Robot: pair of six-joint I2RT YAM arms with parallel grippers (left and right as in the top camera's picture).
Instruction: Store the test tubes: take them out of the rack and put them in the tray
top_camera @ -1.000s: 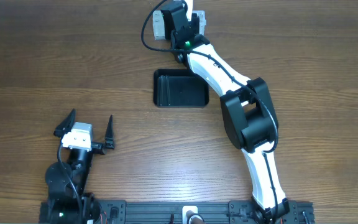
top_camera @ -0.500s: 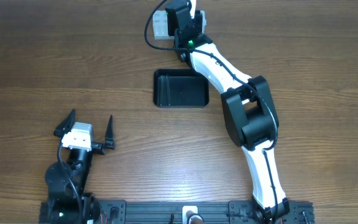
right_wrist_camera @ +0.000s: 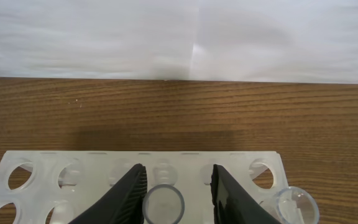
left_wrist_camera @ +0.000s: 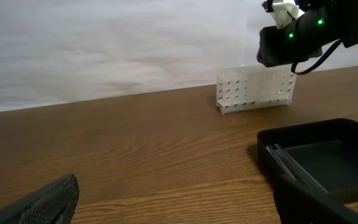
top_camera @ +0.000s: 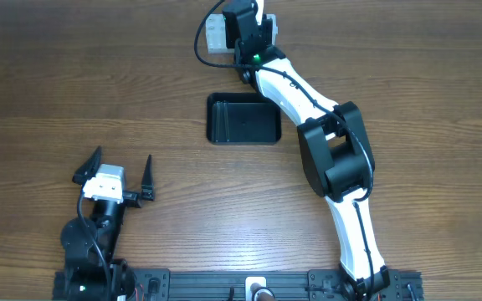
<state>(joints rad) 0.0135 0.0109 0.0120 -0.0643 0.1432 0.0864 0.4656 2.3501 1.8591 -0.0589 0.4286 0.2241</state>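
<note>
White perforated rack [top_camera: 215,32] stands at the far edge of the wooden tabletop [top_camera: 74,75], with the black tray [top_camera: 243,121] near it, on the arms' side. Right pincer [right_wrist_camera: 178,169] is over the rack, partly open around a clear test tube [right_wrist_camera: 163,204] seated in a hole; one finger appears to touch it, the other shows a gap. A second tube [right_wrist_camera: 296,204] stands near the rack's end. Left pincer [top_camera: 123,155] is wide open and empty, near its base.
</note>
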